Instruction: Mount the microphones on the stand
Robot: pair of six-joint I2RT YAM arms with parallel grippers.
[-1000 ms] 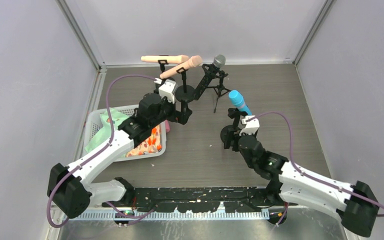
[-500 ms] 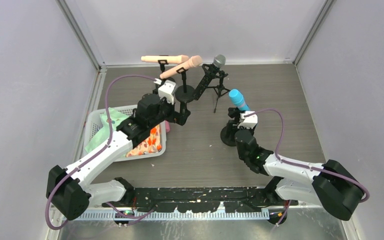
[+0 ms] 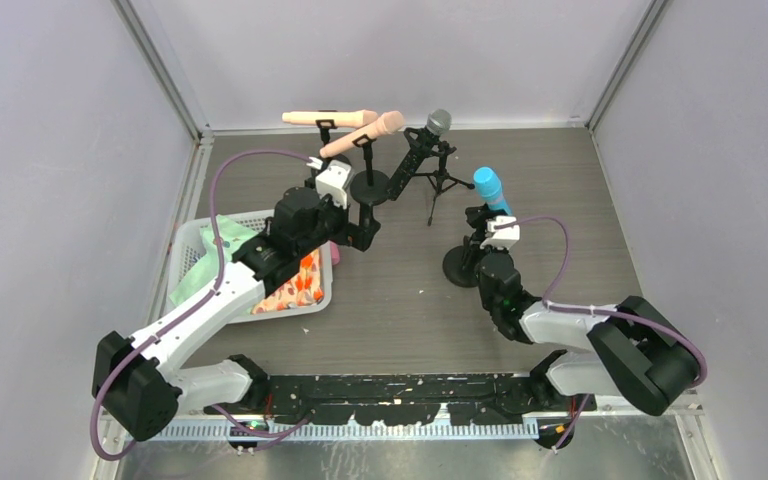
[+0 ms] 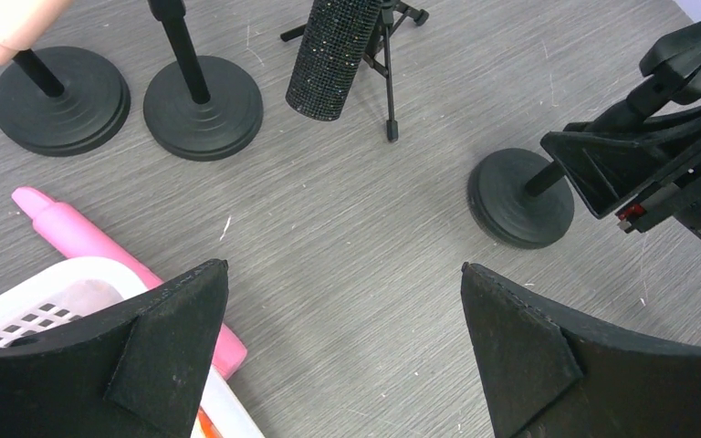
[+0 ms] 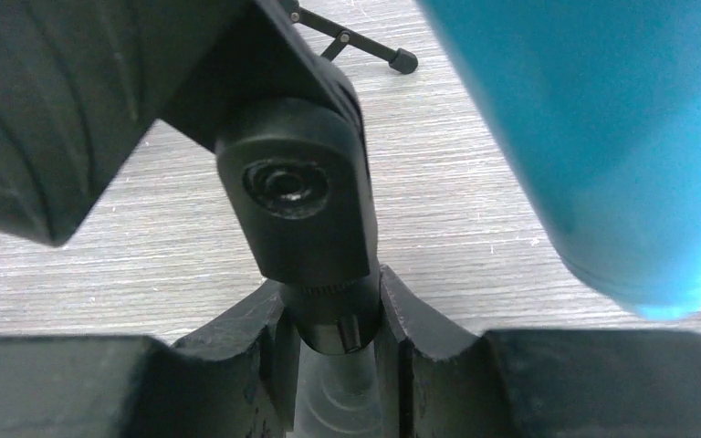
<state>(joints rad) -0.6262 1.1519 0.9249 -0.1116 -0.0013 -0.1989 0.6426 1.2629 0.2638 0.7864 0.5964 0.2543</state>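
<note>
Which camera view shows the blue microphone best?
The top external view. There the blue microphone appears nearly whole and sharp, tilted on its stand. The right wrist view is too close and shows only a blurred part of it. The left wrist view shows the stand's base but not the microphone.

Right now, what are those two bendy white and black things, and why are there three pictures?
They are two robot arms, each ending in a two-finger gripper. One picture looks down from above; the other two come from cameras on the wrists. The right gripper is shut on the post of a small black stand that carries a blue microphone. The left gripper is open and holds nothing. At the back, two peach microphones and a black microphone sit on stands. A white basket with cloth in it, and a pink pen-like thing beside it, are on the left.
</note>
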